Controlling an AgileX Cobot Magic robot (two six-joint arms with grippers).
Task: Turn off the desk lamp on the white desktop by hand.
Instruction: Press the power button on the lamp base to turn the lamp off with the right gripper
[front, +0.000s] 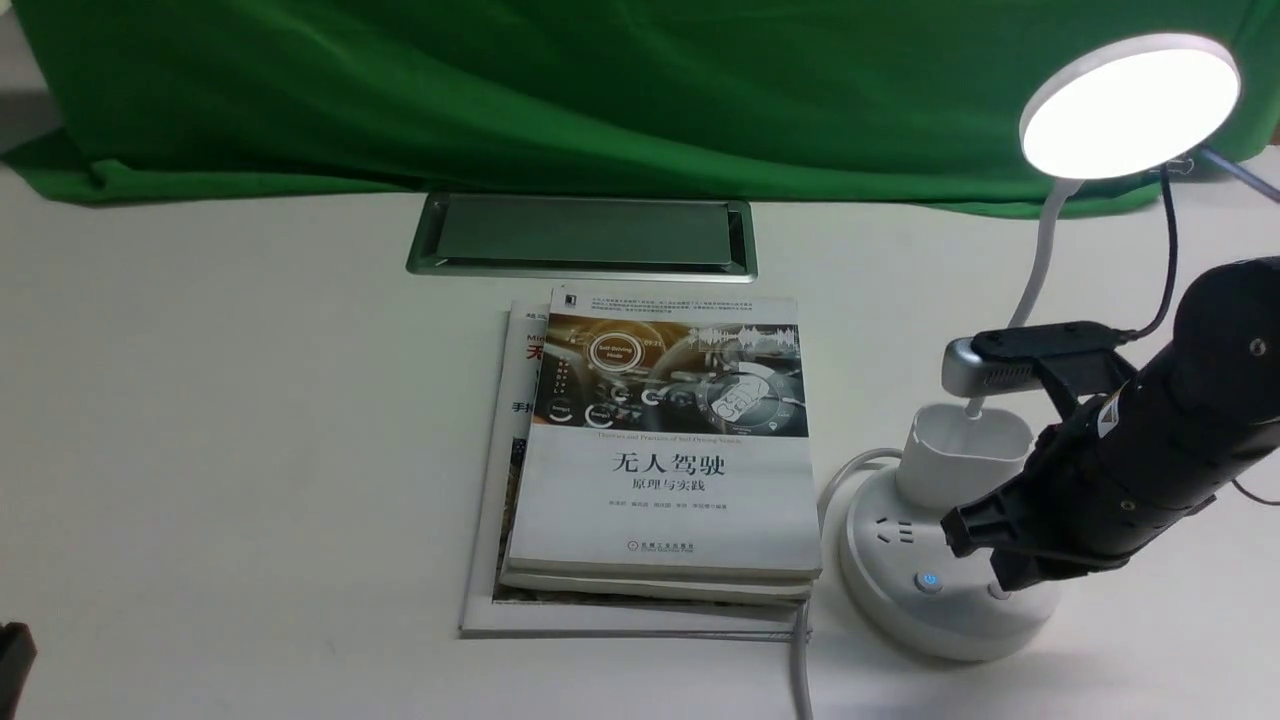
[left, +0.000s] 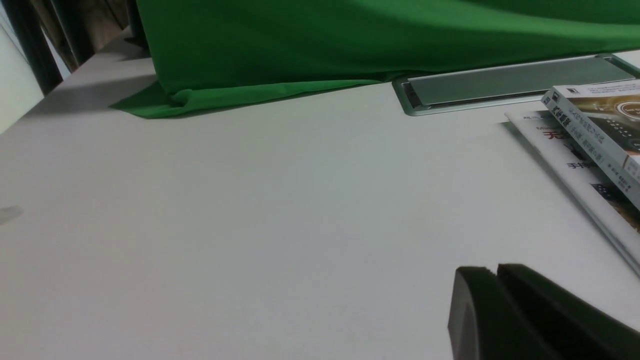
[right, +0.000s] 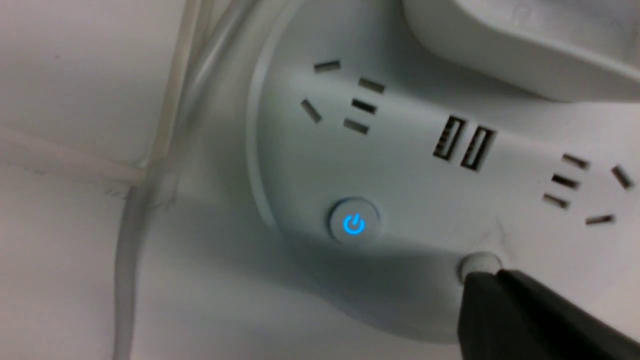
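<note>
The desk lamp stands at the right of the white desktop (front: 250, 400). Its round disc head (front: 1128, 105) is lit. Its gooseneck (front: 1040, 250) rises from a cup-shaped holder (front: 960, 450) on the round base (front: 900, 560). The base carries a button with a blue glowing power sign (front: 930, 581), also in the right wrist view (right: 354, 221), and a plain white button (right: 479, 262). My right gripper (front: 1000, 580) is shut, and its tips (right: 492, 275) rest at the plain button. My left gripper (left: 495, 271) is shut and empty over bare desktop (left: 250, 200).
A stack of books (front: 660, 450) lies left of the lamp base. A silver cable hatch (front: 582, 237) sits behind them. Green cloth (front: 500, 90) covers the back. The lamp's white cord (front: 800, 660) runs off the front edge.
</note>
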